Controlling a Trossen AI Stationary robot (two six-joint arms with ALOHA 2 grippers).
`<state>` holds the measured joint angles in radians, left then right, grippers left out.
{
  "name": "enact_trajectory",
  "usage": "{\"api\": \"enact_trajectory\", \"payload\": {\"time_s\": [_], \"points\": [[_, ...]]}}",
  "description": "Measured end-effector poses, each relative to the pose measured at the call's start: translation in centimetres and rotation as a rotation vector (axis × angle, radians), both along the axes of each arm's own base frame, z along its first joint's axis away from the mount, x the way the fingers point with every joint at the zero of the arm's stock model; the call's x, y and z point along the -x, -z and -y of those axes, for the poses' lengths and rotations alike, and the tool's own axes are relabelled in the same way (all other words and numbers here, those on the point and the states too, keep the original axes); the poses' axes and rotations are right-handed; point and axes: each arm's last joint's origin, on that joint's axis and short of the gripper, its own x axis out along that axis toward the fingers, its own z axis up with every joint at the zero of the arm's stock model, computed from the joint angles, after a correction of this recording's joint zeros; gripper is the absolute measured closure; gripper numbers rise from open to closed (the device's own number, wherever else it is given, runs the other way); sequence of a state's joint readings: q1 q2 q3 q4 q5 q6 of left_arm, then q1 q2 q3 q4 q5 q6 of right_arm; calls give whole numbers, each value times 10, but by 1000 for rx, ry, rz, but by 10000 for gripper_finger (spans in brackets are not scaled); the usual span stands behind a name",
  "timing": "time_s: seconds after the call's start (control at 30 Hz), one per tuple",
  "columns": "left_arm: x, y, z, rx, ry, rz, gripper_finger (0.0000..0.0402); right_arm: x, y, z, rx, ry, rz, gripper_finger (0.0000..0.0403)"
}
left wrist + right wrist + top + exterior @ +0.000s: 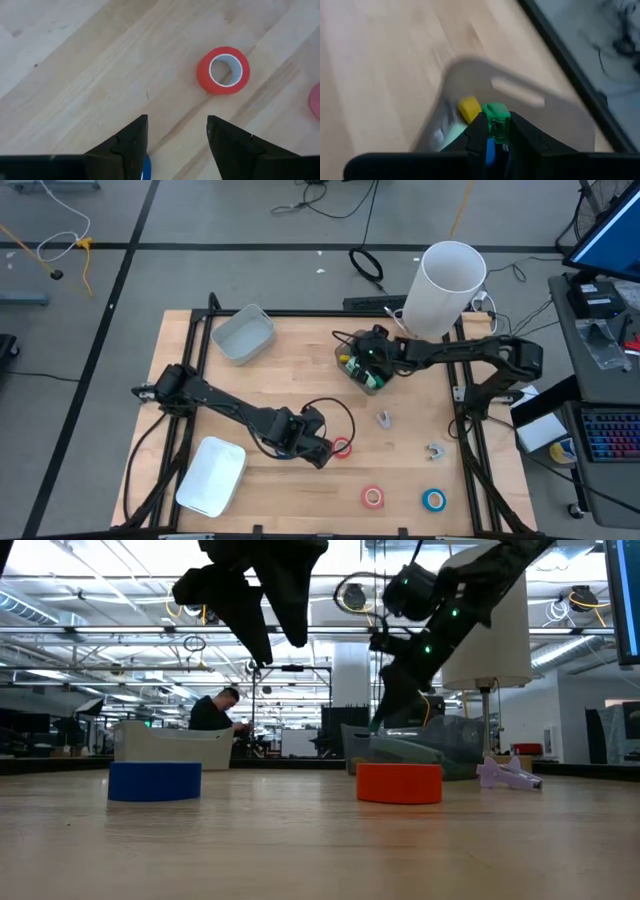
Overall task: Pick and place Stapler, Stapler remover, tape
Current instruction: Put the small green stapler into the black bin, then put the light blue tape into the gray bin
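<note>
From above we see the left claw well above the wooden table, just beside a red tape roll that lies flat on the boards at its tip. Two more rolls lie near the table's front edge, well apart from that claw: a pink tape roll and a blue tape roll. A small pale purple tool and a grey tool rest between the rolls and the right arm. The right claw sits over a clear bin at the table's far side, next to a tall white cylinder. A grey tray and a white tray also lie on the table. At table height we see the blue roll and a red roll standing apart on the wood, both arms hanging above them, and a person seated far behind. In the left wrist view the claw's fingers are about half open with bare wood between them, and the red roll lies ahead of them, off toward one finger, untouched. In the right wrist view the claw is narrowed onto a small green piece, with a yellow piece just beside it, above the bin.
</note>
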<state>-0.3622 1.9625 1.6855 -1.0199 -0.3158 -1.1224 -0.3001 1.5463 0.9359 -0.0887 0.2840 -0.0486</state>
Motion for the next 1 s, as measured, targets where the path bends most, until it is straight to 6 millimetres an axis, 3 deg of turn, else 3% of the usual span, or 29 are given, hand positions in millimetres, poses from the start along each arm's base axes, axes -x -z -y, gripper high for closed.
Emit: {"api": "enact_trajectory", "payload": {"time_s": [0.17,0.63,0.8,1.0], "points": [[0,0,0,-5,14,-4,202,-2,12,5,-16,18,-33,341],[0,0,0,-10,33,-9,203,-3,11,5,-16,20,-21,260],[1,0,3,-11,46,-7,204,1,-6,-6,-64,-17,50,250],[0,-1,15,-7,101,36,204,16,-43,-31,-261,-177,203,258]]}}
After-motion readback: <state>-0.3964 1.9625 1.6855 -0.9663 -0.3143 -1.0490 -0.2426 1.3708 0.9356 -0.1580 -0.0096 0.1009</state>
